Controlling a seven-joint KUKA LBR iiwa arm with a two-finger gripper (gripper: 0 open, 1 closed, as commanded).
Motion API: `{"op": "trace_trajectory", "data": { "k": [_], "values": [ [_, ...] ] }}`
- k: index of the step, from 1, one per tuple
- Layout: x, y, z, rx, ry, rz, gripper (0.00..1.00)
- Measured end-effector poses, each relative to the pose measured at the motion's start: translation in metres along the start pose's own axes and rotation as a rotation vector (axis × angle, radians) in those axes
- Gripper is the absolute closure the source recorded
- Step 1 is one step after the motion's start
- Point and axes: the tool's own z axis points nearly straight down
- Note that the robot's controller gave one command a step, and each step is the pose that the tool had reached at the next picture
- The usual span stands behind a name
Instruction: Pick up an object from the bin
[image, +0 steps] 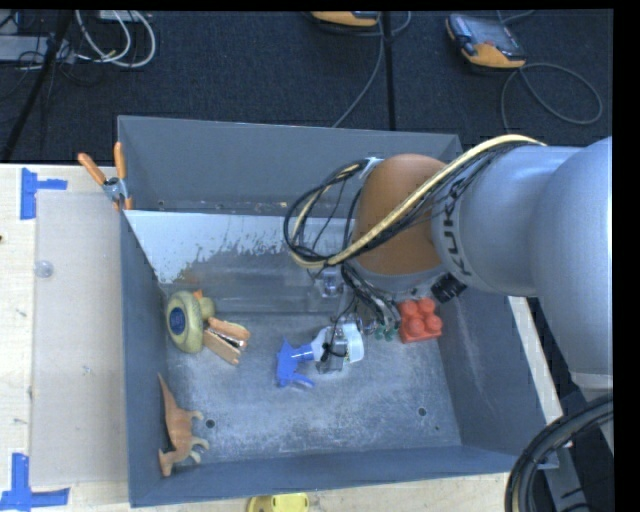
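While hovering end effector just beside blue toy mid-bin, cannot tell opening; centre over toy, drop straight, close gently, avoid red block.

You had a grey metal bin, matt, with its floor scuffed and speckled pale. The blue piece and the red brick looked like smooth hard plastic, and the tan dinosaur a duller plastic. The clothes peg looked like bare wood. The arm had a smooth grey shell with a sheen, and its orange cover a soft gloss.
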Motion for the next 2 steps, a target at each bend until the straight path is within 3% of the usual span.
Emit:
{"op": "trace_trajectory", "data": {
  "k": [1,2],
  "values": [
    [0.0237,0.0069,0.0401,0.003,0.011,-0.074,1.0],
    [0.0237,0.007,0.0401,0.003,0.011,-0.075,1.0]
  ]
}}
